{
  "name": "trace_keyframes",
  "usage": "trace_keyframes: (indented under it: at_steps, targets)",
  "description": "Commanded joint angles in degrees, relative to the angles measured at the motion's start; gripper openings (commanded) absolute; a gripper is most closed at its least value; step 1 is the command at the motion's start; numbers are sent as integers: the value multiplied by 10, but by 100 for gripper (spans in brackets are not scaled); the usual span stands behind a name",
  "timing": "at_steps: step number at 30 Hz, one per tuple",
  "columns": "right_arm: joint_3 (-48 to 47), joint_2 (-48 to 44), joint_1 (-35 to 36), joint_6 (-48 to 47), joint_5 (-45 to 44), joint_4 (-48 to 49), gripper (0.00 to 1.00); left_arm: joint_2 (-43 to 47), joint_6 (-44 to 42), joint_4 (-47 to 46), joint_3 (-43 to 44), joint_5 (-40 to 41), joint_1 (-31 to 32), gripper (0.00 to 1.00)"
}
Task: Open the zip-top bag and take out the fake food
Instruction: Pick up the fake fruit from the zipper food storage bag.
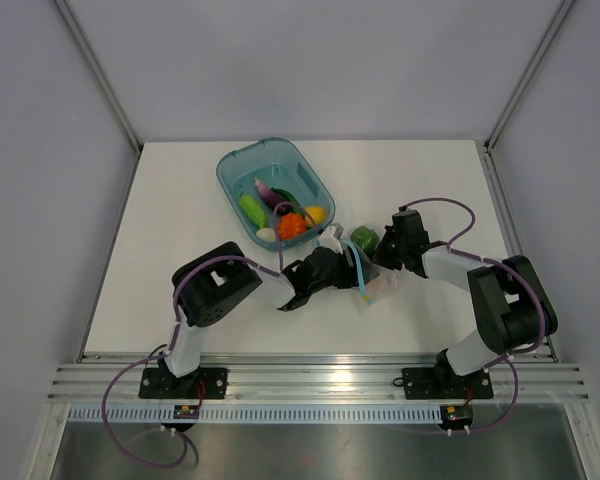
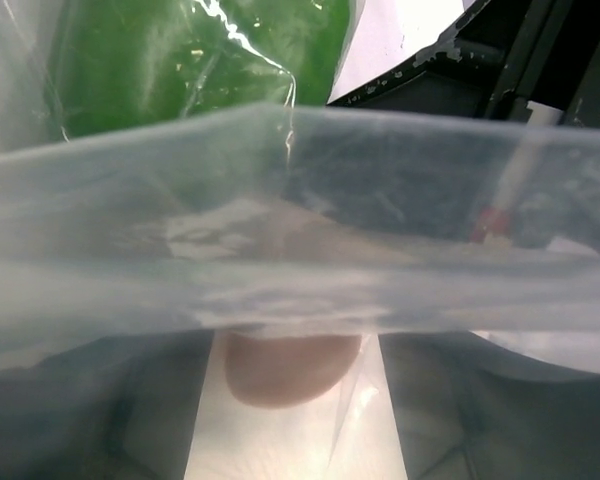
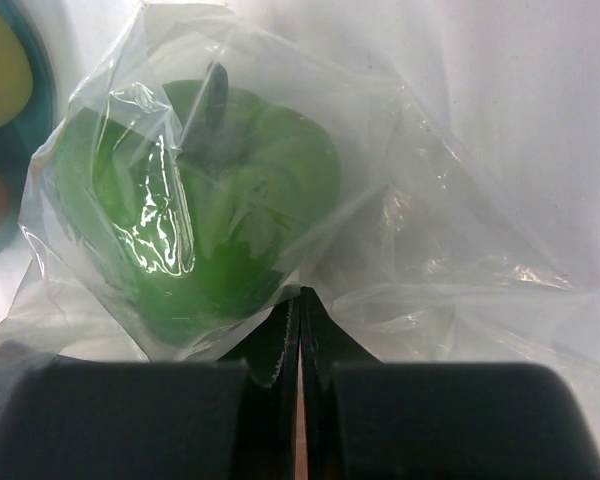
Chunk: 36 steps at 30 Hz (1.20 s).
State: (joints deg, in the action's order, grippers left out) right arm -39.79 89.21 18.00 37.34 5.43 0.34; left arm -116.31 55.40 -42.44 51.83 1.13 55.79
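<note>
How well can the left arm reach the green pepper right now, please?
Probably not yet: the green pepper sits inside the zip-top bag, whose plastic stretches across before the left claw.

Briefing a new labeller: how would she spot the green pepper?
On the white table, find the teal tub. Right of its near end lies the clear zip-top bag; the green pepper sits inside it with a pinkish-brown food, the other visible foods in the tub.
</note>
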Motion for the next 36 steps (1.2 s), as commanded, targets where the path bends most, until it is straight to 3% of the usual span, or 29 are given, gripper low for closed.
trace_keyframes:
  at_steps: [1,5,11,15,21,26,36]
  targets:
    - [-15,4,6,-3,-7,0,3,-19,-35,75,-4,-3,1,74]
    - [-17,4,6,-5,-6,0,3,-17,-57,79,-8,-2,1,82]
    - [-17,4,6,-5,-6,0,3,-12,-85,104,-9,19,1,82]
    - [-17,4,7,-5,-5,0,3,-18,-102,147,10,43,1,73]
    - [-17,3,6,-6,-5,-1,3,-34,-116,170,19,59,1,68]
    - [-18,4,7,-6,-5,0,3,-44,-118,184,27,62,1,53]
    - [-22,4,7,-3,-23,-24,3,-35,-105,157,6,54,0,45]
